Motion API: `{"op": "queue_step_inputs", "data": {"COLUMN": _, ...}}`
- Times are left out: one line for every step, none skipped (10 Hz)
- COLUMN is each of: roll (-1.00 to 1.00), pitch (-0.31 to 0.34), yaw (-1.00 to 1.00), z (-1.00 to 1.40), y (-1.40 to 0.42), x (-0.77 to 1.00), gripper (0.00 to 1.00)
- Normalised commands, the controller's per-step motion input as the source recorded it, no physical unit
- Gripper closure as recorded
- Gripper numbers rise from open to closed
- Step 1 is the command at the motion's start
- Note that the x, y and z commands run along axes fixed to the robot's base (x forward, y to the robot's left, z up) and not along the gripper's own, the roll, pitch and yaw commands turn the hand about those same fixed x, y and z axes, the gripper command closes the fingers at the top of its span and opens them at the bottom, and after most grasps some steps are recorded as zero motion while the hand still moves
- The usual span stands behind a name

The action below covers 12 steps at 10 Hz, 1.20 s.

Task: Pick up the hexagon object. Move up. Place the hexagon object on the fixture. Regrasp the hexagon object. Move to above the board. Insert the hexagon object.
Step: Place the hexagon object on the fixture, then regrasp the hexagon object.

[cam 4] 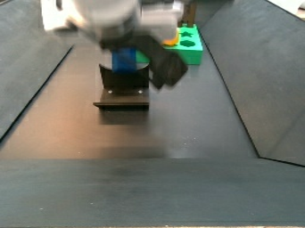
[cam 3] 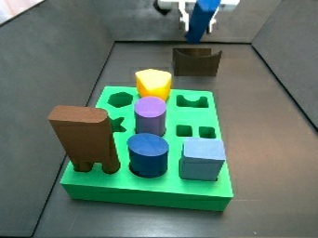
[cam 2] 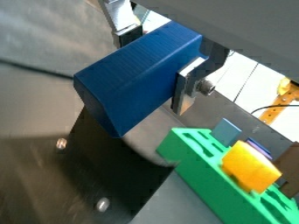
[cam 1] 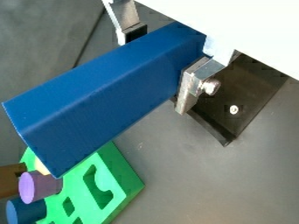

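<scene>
Side view, near to far: green board [cam 3: 149,191] in front, carrying a brown arch block [cam 3: 85,139], blue cylinder [cam 3: 148,153], light blue cube [cam 3: 202,158], purple cylinder [cam 3: 151,116] and a yellow piece [cam 3: 152,83]. Beyond it stands the dark fixture [cam 3: 194,61]. Farthest and above it, the gripper [cam 3: 200,20] is clamped on the hexagon object [cam 3: 202,17], raised over the fixture, probably not touching it. In both wrist views silver fingers [cam 1: 193,83] press the bar's sides.

The end effector [cam 1: 163,61] has flat silver plate fingers [cam 1: 193,83], one fastened with a round silver screw; in a side view its wrist housing [cam 4: 107,16] is pale grey above black.
</scene>
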Motion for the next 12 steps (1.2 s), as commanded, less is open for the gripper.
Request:
{"op": "queue_step_inputs", "data": {"roll": -0.26, "pitch": 0.049, "yaw": -0.23, "z": -1.0, "y": 0.13, "x": 0.19, "gripper": 1.0}}
{"op": "queue_step_inputs", "data": {"roll": -0.21, "pitch": 0.023, "yaw": -0.22, "z": -1.0, "y": 0.13, "x": 0.19, "gripper": 1.0}}
{"op": "queue_step_inputs", "data": {"roll": -0.18, "pitch": -0.023, "yaw": -0.19, "z": -0.73, "y": 0.1, "x": 0.14, "gripper": 1.0}}
{"op": "queue_step_inputs", "data": {"roll": -0.16, "pitch": -0.055, "yaw": -0.15, "z": -0.46, "y": 0.08, "x": 0.11, "gripper": 1.0}}
{"op": "queue_step_inputs", "data": {"roll": -0.15, "pitch": -0.072, "yaw": -0.12, "z": -0.27, "y": 0.06, "x": 0.1, "gripper": 1.0}}
{"op": "queue_step_inputs", "data": {"roll": 0.0, "pitch": 0.0, "yaw": 0.0, "z": -0.17, "y": -0.5, "x": 0.0, "gripper": 1.0}}
{"op": "queue_step_inputs", "data": {"roll": 0.0, "pitch": 0.0, "yaw": 0.0, "z": 0.0, "y": 0.0, "x": 0.0, "gripper": 0.0}}
{"op": "queue_step_inputs", "data": {"roll": -0.05, "pitch": -0.008, "yaw": 0.05, "z": 1.0, "y": 0.0, "x": 0.0, "gripper": 0.0}}
{"op": "queue_step_inputs", "data": {"roll": -0.05, "pitch": -0.004, "yaw": 0.05, "z": 1.0, "y": 0.0, "x": 0.0, "gripper": 0.0}}
{"op": "queue_step_inputs", "data": {"roll": -0.03, "pitch": 0.008, "yaw": 0.06, "z": 1.0, "y": 0.0, "x": -0.03, "gripper": 0.0}}
{"op": "queue_step_inputs", "data": {"roll": -0.01, "pitch": 0.016, "yaw": 0.05, "z": 1.0, "y": 0.0, "x": -0.03, "gripper": 0.0}}
{"op": "queue_step_inputs", "data": {"roll": 0.01, "pitch": 0.034, "yaw": 0.04, "z": 1.0, "y": 0.0, "x": -0.04, "gripper": 0.0}}
